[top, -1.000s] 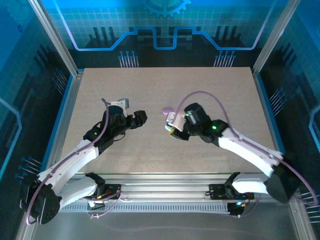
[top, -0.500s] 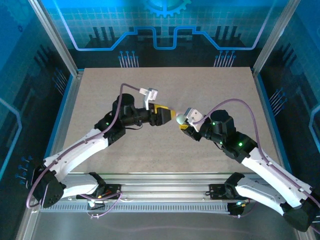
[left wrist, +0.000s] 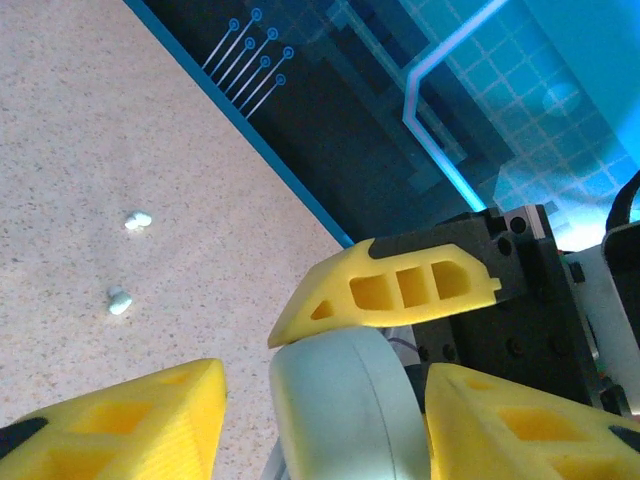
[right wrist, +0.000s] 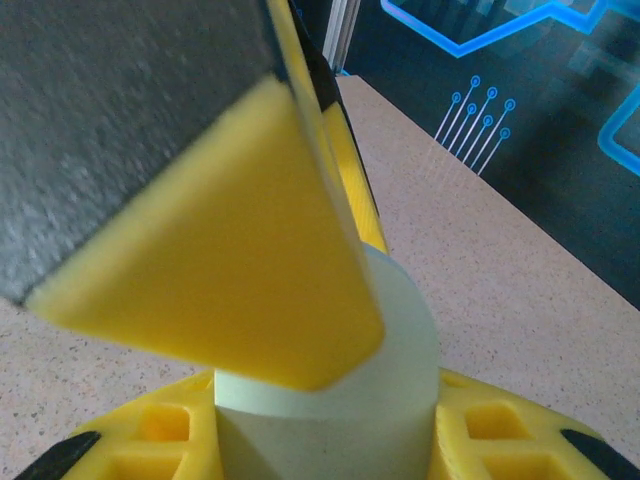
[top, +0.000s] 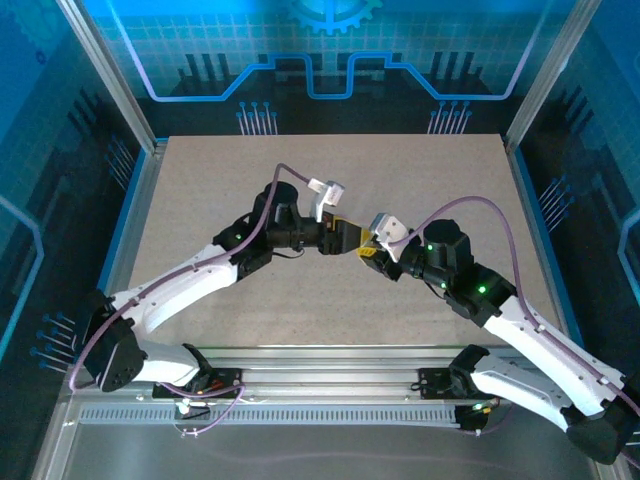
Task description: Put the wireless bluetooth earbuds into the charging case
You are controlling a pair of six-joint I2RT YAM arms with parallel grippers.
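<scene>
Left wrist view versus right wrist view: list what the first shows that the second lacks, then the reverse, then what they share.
Left wrist: two tiny pale earbuds lying apart on the table, and a finger of the right end effector against the charging case. Right wrist: a finger of the left end effector, looming close over the case. Both: the pale case between the camera's own yellow fingers, the speckled table, the blue backdrop.
</scene>
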